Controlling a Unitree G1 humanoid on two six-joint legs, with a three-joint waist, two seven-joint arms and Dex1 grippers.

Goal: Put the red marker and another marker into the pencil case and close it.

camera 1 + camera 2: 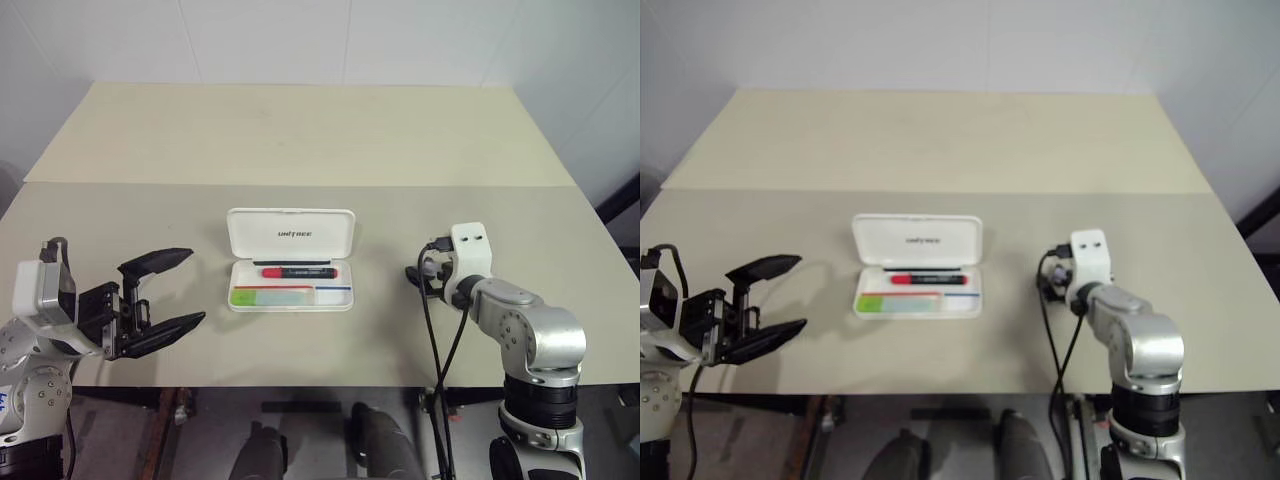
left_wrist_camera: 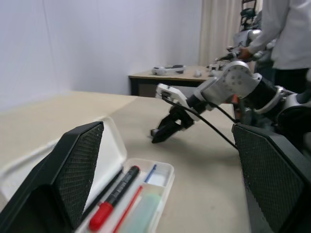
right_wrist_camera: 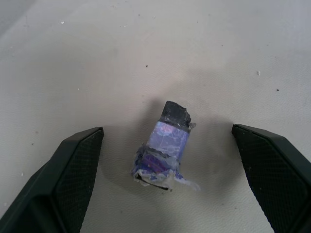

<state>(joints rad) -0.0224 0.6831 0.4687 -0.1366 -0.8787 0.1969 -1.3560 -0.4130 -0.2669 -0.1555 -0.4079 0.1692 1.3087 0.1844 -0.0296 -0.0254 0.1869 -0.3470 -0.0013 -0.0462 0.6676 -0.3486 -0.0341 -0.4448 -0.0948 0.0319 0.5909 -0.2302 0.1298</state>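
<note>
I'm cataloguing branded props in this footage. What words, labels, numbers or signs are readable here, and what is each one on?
"UNITREE": small dark lettering on the inside of the raised lid of the white pencil case.
Print along the red marker's barrel: too small to read.
Bluish wrapper on the small taped object lying on the table: no legible text.

Even, diffuse light falls from above on the pale surface (image 1: 300, 140), with no glare. Shadows are soft: a faint one beside the open pencil case (image 1: 290, 237), a blurred grey one (the darkest) around the small taped object (image 3: 165, 145) in the right wrist view. In the left wrist view the near fingers (image 2: 73, 174) look soft, and the far room hazy.
</note>
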